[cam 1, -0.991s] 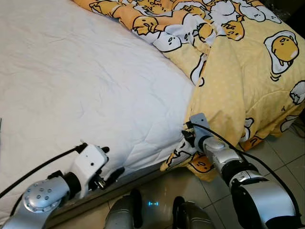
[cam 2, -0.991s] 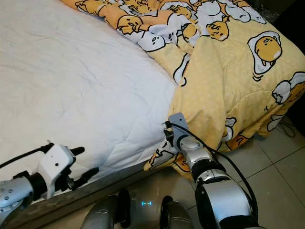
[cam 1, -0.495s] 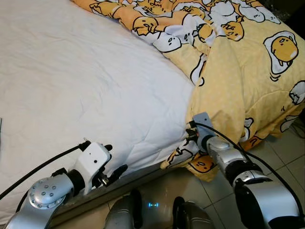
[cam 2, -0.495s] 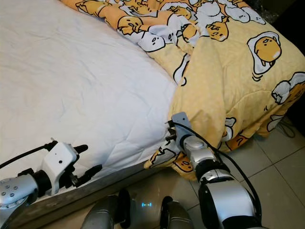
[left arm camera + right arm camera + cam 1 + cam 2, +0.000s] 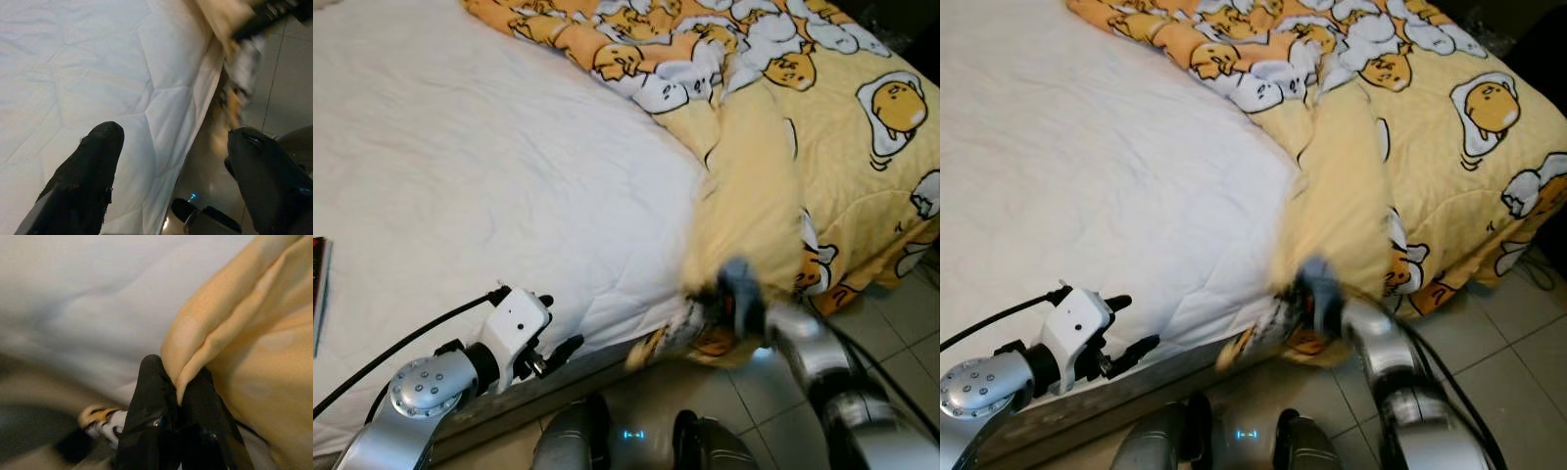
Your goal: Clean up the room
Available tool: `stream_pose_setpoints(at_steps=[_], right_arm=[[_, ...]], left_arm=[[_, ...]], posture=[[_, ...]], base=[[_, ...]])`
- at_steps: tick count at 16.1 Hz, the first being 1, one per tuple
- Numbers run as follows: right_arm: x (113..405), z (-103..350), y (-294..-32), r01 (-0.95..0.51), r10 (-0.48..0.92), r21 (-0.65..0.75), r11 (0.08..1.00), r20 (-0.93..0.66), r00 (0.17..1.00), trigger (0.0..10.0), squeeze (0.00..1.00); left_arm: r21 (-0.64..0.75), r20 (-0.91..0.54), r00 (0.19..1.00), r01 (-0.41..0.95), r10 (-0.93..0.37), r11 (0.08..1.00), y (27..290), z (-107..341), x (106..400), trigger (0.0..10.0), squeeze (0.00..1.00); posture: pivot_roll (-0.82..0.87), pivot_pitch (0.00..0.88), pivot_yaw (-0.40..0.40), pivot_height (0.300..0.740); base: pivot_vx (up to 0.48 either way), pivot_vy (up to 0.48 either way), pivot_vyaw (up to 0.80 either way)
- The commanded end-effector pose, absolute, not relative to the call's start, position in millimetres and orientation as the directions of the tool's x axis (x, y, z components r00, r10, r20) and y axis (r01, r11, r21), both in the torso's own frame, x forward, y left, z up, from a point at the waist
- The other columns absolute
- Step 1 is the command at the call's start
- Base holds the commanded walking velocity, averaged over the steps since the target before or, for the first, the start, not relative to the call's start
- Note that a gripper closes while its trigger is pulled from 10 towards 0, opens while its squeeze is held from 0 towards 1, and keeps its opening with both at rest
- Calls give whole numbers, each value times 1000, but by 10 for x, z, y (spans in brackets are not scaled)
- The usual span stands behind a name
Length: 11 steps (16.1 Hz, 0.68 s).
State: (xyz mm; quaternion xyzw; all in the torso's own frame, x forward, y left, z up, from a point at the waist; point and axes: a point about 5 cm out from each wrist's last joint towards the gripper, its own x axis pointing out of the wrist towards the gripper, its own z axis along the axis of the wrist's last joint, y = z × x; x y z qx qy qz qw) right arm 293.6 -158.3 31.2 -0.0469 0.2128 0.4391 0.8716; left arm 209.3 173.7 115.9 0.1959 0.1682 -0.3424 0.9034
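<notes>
Right end effector (image 5: pixel 178 396) pinched a fold of yellow egg-print blanket (image 5: pixel 832 147) at the bed (image 5: pixel 460 176) edge, motion-blurred, left end effector (image 5: pixel 171 171) spread beside the mattress, no legible writing, dark object (image 5: pixel 318 284) cut off at frame edge.

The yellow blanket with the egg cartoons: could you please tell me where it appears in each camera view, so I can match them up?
Left eye view: yellow blanket fills the upper right, draped over the bed's corner.
Right eye view: same place, upper right.
Left wrist view: a blurred strip at the far mattress corner.
Right wrist view: a fold pinched in the right gripper.
Shared landmark: the white mattress.
</notes>
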Motion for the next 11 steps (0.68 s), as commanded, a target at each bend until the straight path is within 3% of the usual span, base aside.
stream_pose_setpoints(at_steps=[1,2,3,5,7,9,10,11], right_arm=[[2774,291,-1519,-868,830,148,473,-405,384,0,0],[2487,231,-1531,-927,881,201,315,-425,208,0,0],[2280,181,-1538,-947,890,242,211,-449,84,0,0],[1776,31,-1629,-934,813,356,-14,-539,-218,0,0],[1692,-29,-1659,-919,793,393,-31,-550,-262,0,0],[1732,-128,-1609,-934,801,357,13,-563,-204,0,0],[1768,-109,-1592,-951,798,307,39,-582,-155,2980,0],[1888,-100,-1571,-968,792,218,124,-609,-36,10000,0]], left_arm=[[230,-454,693,698,-560,678,1725,1120,2067,10000,0],[231,-453,691,701,-563,674,1726,1116,2071,10000,0],[231,-453,690,703,-565,673,1725,1116,2074,10000,0],[232,-453,686,707,-569,668,1720,1123,2080,10000,0],[234,-453,685,709,-571,665,1724,1122,2084,10000,0],[237,-454,684,711,-572,662,1733,1127,2097,10000,0],[239,-453,683,712,-573,661,1731,1129,2105,10000,0],[241,-453,683,713,-573,659,1729,1131,2110,10000,0]], posture=[[117,186,60,740],[116,185,63,740],[116,185,63,740],[118,185,69,740],[118,186,72,740],[119,187,75,740],[120,186,75,740],[121,185,76,740]], base=[[0,0,0],[0,0,0],[0,0,0],[0,0,0],[0,0,0],[0,0,0],[0,0,0],[0,0,0]])
